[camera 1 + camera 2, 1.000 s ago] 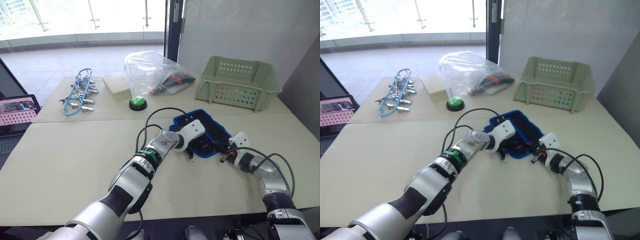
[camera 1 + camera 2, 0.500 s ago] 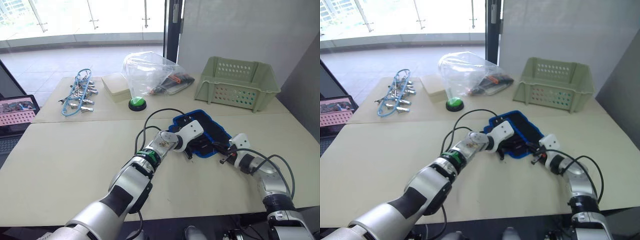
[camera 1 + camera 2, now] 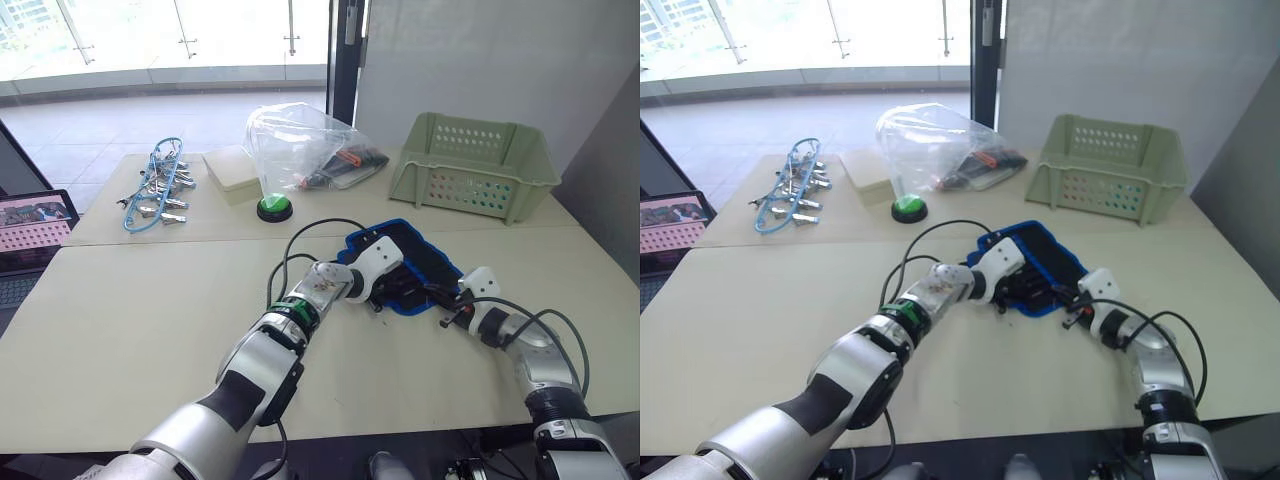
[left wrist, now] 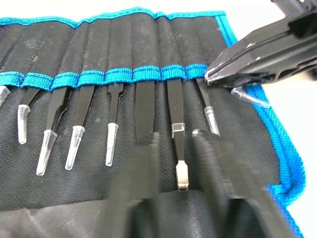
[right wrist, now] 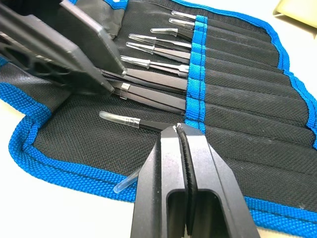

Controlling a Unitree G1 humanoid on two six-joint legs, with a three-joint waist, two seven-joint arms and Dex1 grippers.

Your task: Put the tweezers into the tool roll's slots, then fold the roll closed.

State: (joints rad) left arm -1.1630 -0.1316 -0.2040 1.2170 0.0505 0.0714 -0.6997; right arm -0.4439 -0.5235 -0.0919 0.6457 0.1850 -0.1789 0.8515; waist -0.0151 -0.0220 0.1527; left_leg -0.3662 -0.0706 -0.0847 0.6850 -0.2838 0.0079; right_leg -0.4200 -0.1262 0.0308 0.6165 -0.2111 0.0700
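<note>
Tool roll (image 3: 420,262) lies open at table centre-right, tweezers (image 4: 143,116) slotted; left gripper (image 4: 178,148) slightly parted around a tweezer; right gripper (image 5: 179,134) shut, empty, over a slim, slippery tweezer, best gripped mid-shank.

From my head cameras the tweezers (image 3: 400,290) are too small to count — the left gripper (image 3: 378,290) covers the slots (image 4: 148,74).

Woven matt cloth tool roll (image 5: 237,104), glossy tweezers (image 4: 144,111).
</note>
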